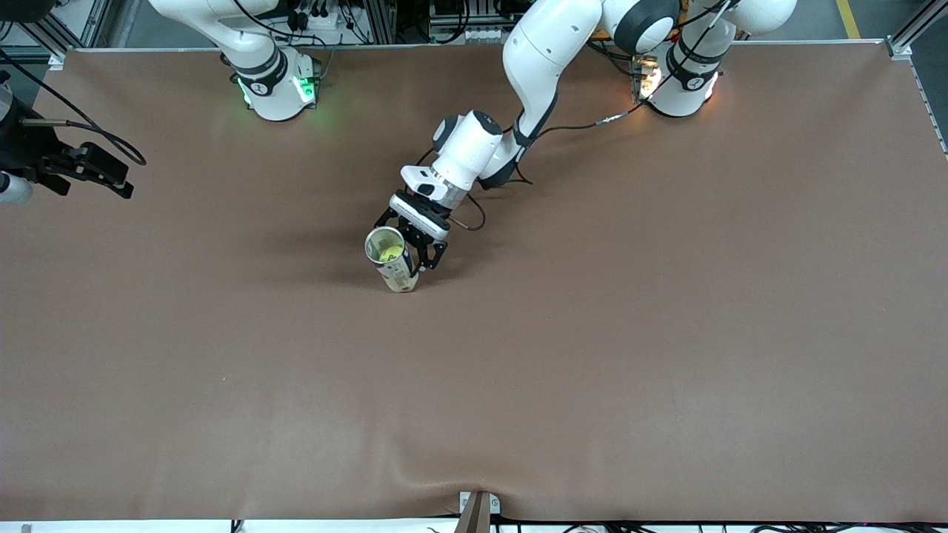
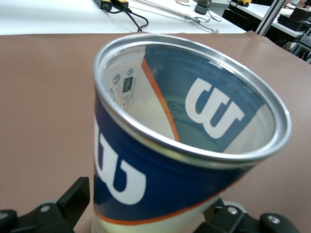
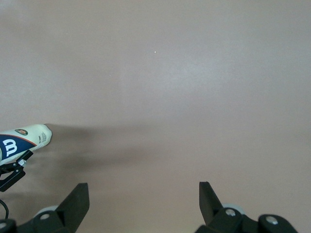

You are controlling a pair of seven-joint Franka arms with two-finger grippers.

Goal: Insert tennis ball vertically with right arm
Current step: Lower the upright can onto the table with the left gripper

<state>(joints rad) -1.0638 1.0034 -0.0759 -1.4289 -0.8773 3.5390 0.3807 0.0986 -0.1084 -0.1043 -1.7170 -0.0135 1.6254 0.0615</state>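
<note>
A Wilson tennis ball can (image 1: 395,265), blue and cream with a silver rim, stands near the table's middle with its open mouth up. Something yellow, the tennis ball (image 1: 389,255), shows inside it. My left gripper (image 1: 412,250) is open around the can. In the left wrist view the can (image 2: 160,160) fills the frame between the fingers (image 2: 73,199). My right gripper (image 1: 111,178) is open and empty, up over the table's edge at the right arm's end, well away from the can. In the right wrist view its gripper (image 3: 143,194) is over bare table, and the can (image 3: 24,138) shows at the frame's edge.
The brown table mat (image 1: 592,333) is bare around the can. The left arm's black cable (image 1: 474,218) loops beside its wrist. A small metal bracket (image 1: 478,511) sits at the table edge nearest the front camera.
</note>
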